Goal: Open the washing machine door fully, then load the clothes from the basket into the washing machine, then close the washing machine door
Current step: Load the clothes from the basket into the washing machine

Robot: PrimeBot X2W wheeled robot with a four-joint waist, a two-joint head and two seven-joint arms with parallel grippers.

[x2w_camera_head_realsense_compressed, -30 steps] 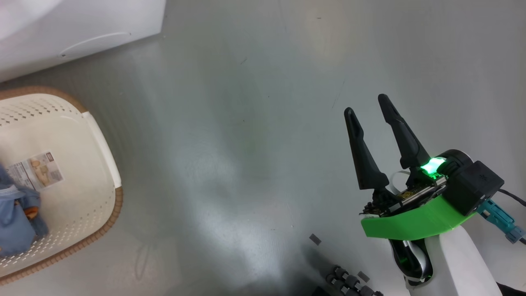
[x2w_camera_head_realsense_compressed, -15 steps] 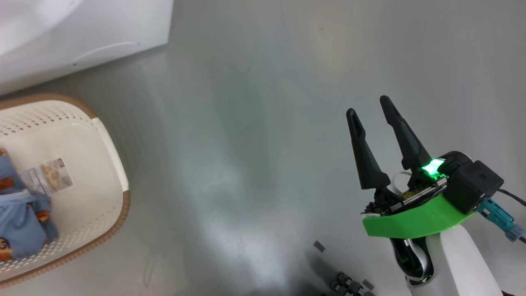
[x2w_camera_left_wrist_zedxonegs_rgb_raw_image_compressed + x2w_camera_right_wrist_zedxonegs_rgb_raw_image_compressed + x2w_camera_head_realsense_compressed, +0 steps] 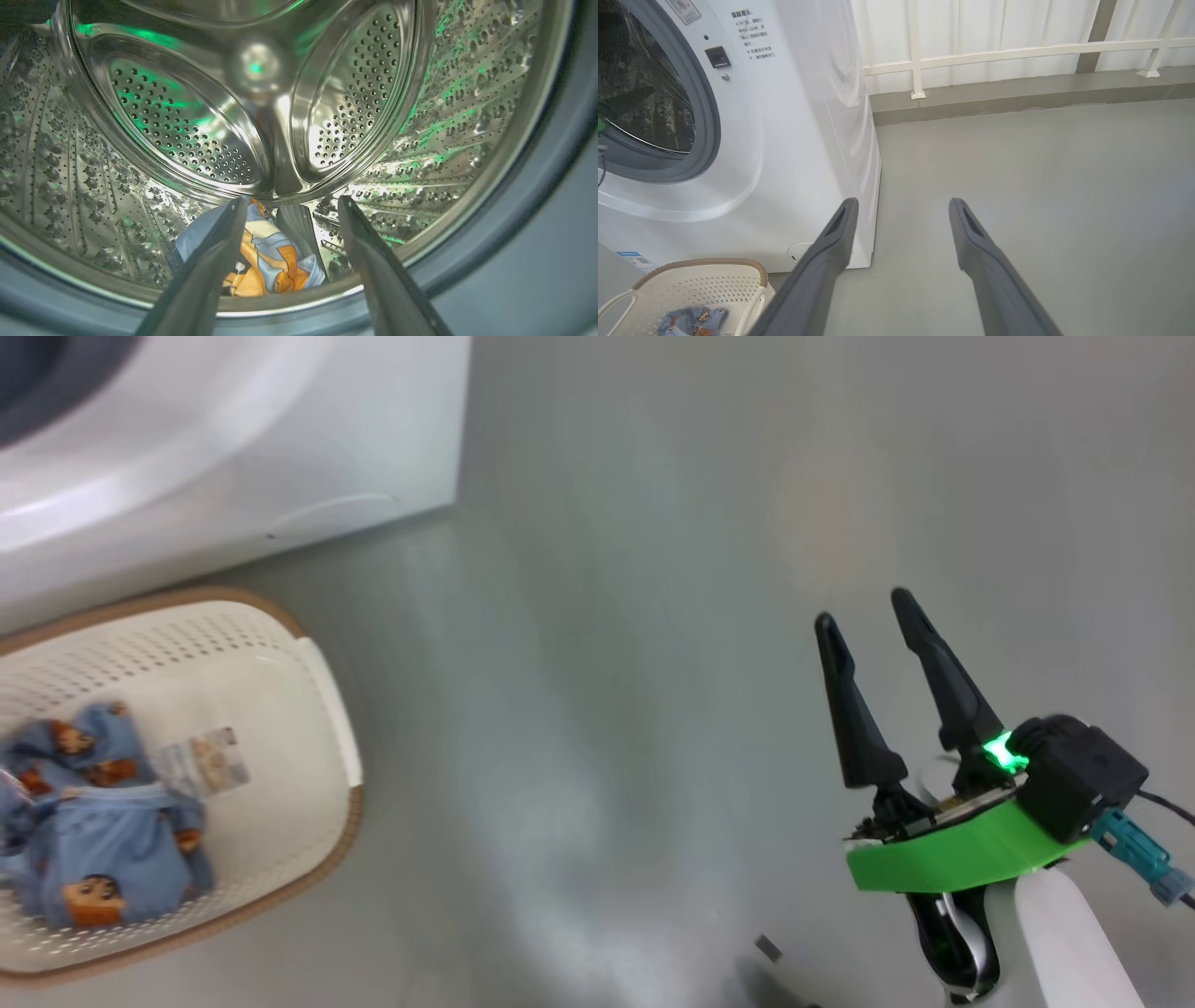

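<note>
In the left wrist view the left tool (image 3: 292, 201) stands wide inside the washing machine (image 3: 280, 448), and one light-blue garment (image 3: 261, 266) lies on the bottom of the steel drum (image 3: 187, 130) at the lower centre, between the fingers and gripped by neither. In the head view the right tool (image 3: 864, 609) is wide and empty over the grey floor (image 3: 607, 709) at the right, while the other garment (image 3: 103, 840) sits in the basket (image 3: 299, 775) at the lower left, just below the machine's white front.
</note>
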